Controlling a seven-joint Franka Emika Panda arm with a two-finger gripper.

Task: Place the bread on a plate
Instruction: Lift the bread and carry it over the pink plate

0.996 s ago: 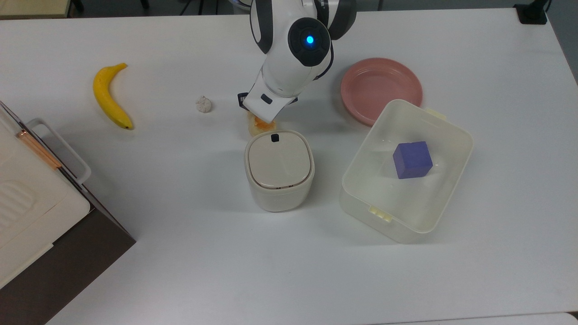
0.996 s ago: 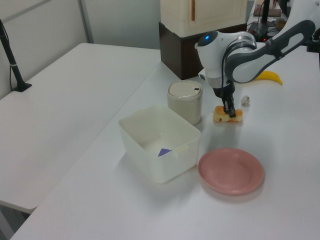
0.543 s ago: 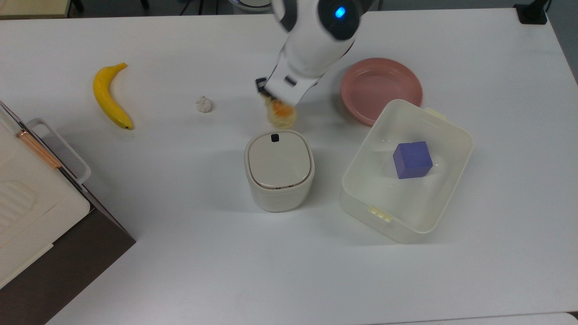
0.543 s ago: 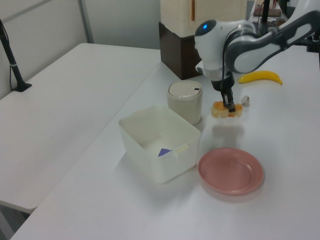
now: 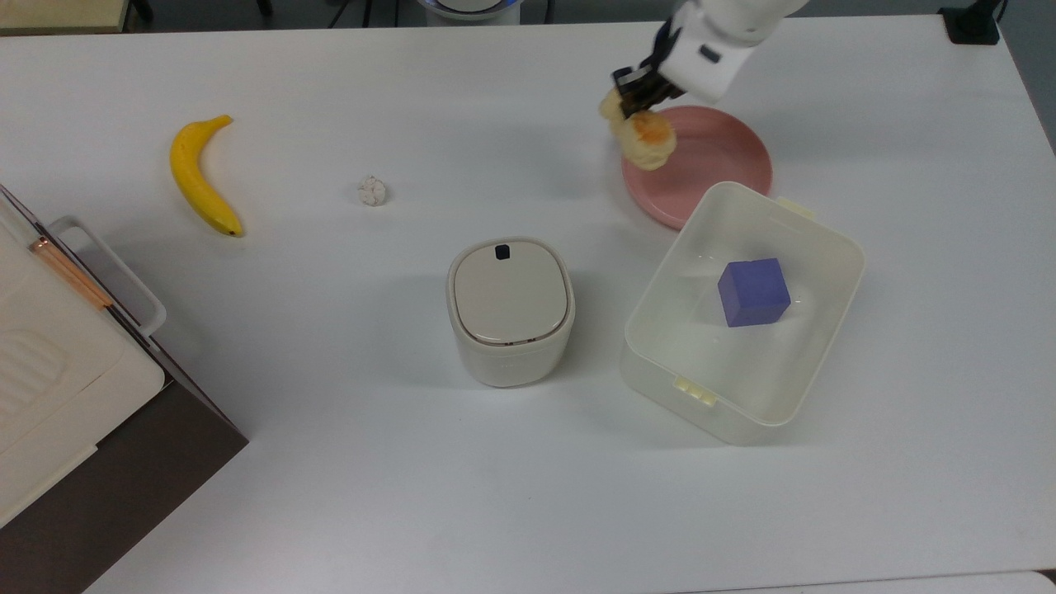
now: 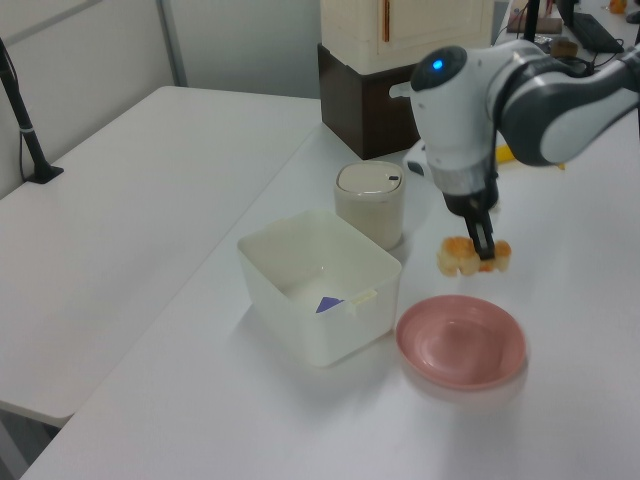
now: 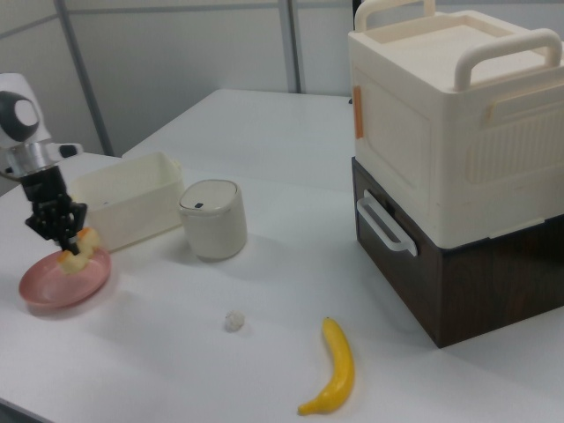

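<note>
Glossy pink plate (image 5: 726, 157), translucent plastic tub (image 5: 817, 330), matt white table (image 5: 330, 462).

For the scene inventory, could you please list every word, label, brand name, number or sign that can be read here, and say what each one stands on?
None: no words, numbers or brand names can be read.
The small lidded bin has a dark mark on its lid, with no readable letters.
The blue cube in the tub, the plate, the bread and the banana are unmarked.
</note>
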